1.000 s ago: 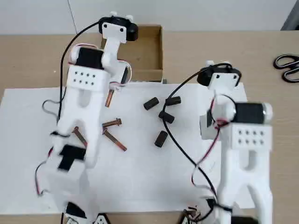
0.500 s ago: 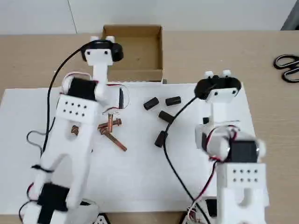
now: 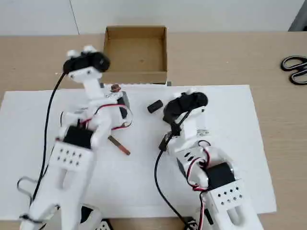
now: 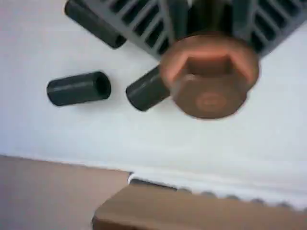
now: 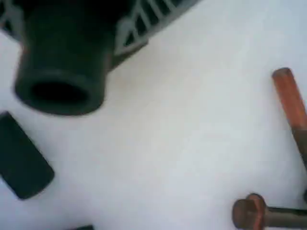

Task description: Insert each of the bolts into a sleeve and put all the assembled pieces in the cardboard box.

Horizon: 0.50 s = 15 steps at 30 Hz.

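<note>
Bolt (image 4: 209, 79) gripped by left pincer (image 4: 206, 17), shank hidden; sleeve (image 5: 61, 64) clamped by right pincer (image 5: 81, 21), rear end hidden.

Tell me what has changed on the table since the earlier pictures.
The right gripper swung left and now grips a sleeve. The left gripper kept its bolt while its arm shifted left. The cardboard box, scissors and loose bolt stayed put.

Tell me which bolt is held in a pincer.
The bolt clamped in the left pincer, its hexagonal copper head facing that arm's wrist camera. The other bolts lie flat on the white paper, touched by neither pincer.
</note>
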Tool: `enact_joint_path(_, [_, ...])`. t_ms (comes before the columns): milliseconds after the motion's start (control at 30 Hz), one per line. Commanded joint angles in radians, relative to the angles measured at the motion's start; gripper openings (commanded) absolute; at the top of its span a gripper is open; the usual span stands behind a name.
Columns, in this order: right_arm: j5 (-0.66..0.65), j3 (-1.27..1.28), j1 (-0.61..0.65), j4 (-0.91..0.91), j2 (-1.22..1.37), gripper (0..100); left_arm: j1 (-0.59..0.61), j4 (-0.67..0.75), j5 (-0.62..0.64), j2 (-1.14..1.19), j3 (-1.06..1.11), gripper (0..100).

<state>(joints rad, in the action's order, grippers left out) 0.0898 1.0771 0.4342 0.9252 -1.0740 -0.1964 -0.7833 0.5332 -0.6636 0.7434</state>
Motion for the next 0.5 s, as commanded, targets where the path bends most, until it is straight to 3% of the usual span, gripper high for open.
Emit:
enact_joint_path(0, [0.012,0.008,0.056,-0.087,-0.022,0.3,-0.003,0.209,0.003,-0.181,0.157,0])
enact_joint_path(167, [0.009,0.055,0.127,-0.193,-0.022,0.3,-0.005,0.298,0.006,-0.387,0.323,0])
enact_joint_path(467, [0.005,0.157,0.26,-0.4,-0.022,0.3,-0.028,0.295,0.069,-0.675,0.487,0])
